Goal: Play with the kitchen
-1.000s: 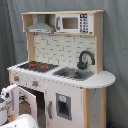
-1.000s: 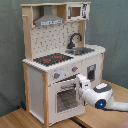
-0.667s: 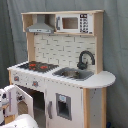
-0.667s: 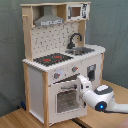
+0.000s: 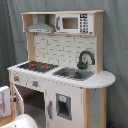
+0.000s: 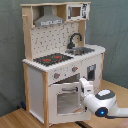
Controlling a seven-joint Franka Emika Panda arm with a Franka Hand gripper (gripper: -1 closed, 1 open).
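Note:
The kitchen (image 5: 65, 95) (image 6: 60, 55) is a tall white and light-wood toy with a black-red hob (image 5: 37, 65), a black faucet (image 5: 85, 57), a sink (image 5: 74, 74), a grey hood (image 6: 48, 21) and a small microwave (image 5: 74, 23). Its windowed oven door (image 6: 65, 100) stands partly swung out, and the dark oven cavity (image 5: 32, 102) shows in the first exterior view. My gripper (image 6: 82, 85) is at the door's free edge below the knobs (image 6: 56, 75), with my white arm (image 6: 102, 102) behind it.
The kitchen stands on a wooden floor (image 6: 15, 120) in front of a grey curtain (image 5: 117, 50). A second narrow white door with a small window (image 5: 62, 106) sits under the sink. Part of my arm (image 5: 22, 122) fills the first exterior view's lower left.
My arm has drifted level toward the second exterior view's right, and the oven door has come a little further out with it.

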